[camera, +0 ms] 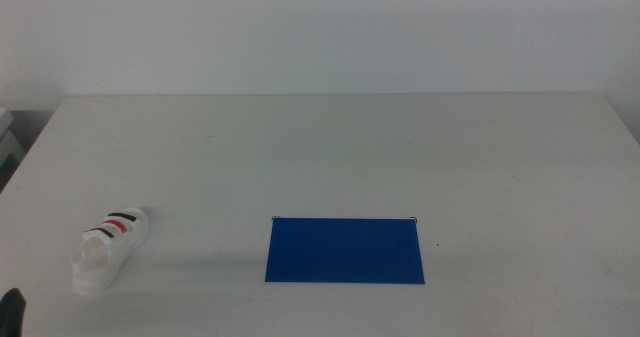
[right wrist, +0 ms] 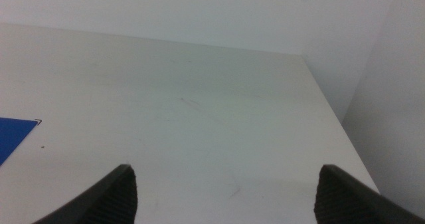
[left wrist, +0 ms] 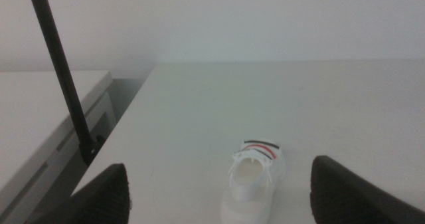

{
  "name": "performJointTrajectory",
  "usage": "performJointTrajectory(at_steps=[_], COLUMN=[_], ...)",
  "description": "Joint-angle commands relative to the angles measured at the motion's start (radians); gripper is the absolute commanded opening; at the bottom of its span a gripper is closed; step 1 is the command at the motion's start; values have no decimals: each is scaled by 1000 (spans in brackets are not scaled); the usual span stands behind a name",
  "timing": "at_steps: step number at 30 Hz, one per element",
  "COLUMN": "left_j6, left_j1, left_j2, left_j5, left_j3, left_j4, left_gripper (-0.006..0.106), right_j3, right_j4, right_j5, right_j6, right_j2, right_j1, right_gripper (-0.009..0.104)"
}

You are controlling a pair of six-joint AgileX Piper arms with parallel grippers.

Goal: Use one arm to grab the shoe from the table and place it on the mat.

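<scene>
Shoe [camera: 108, 249] lies on table [camera: 330, 147] near front left corner, toe pointing toward far edge, red and black straps up. Mat [camera: 345, 249] flat near front edge, about midway along it, well apart from shoe. Your left gripper [left wrist: 219, 187] waits at front left corner, jaws spread wide, shoe ahead of and below them, untouched. Right gripper [right wrist: 226, 191] over table's right side, jaws wide, holding nothing.

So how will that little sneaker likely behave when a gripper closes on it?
The sneaker looks small with a chunky sole, so it is probably light and sits stable on the table. Its open top and straps suggest a soft upper that may give under squeeze. The left gripper, jaws open, is nearest.
</scene>
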Motion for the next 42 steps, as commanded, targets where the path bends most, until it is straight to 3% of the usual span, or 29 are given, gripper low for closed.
performJointTrajectory(at_steps=[1,11,30,42], left_j6=[-8,-13,-11,-23], left_j1=[3,3,3,3], left_j2=[-11,96,804,1040], left_j5=[-79,5,808,806], left_j3=[-45,-150,-840,-851], left_j4=[5,-12,-102,-81], left_gripper=[94,94,94,94], right_j3=[5,5,5,5], right_j4=[-8,-8,-8,-8], right_j5=[-73,-73,-73,-73], right_j6=[-10,-10,-10,-10], right_j2=[4,4,4,4], right_j1=[-2,-2,-2,-2], right_gripper=[78,78,78,78])
